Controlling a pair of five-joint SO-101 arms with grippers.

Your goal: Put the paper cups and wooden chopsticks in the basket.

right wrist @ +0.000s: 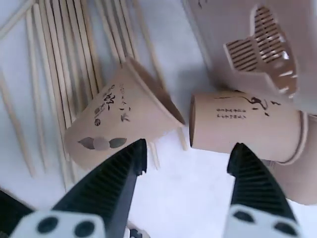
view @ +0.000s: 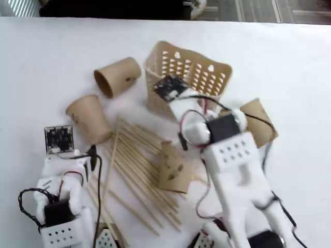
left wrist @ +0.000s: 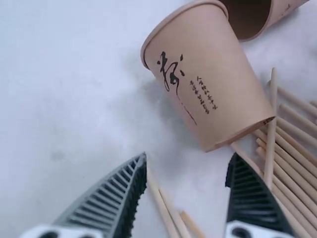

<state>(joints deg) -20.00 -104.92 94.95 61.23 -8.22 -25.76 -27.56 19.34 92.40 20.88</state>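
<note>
Four brown paper cups show in the high view: one lying on its side (view: 118, 76), one (view: 89, 118) beside it, one (view: 173, 166) on the wooden chopsticks (view: 137, 165), and one (view: 258, 121) by the right arm (view: 232, 155). The beige basket (view: 207, 70) stands upright at the back. My left gripper (left wrist: 185, 173) hangs open just short of a cup (left wrist: 208, 84), with chopsticks (left wrist: 290, 144) beside it. My right gripper (right wrist: 185, 168) is open above the gap between two lying cups (right wrist: 119, 124) (right wrist: 242, 126), near the basket (right wrist: 262, 49).
The left arm (view: 59, 206) sits at the front left of the white table (view: 46, 57). A second cup's mouth (left wrist: 252, 15) lies beyond the near one. Loose chopsticks (right wrist: 59, 64) fan out across the table's middle. Black cables trail by both arm bases.
</note>
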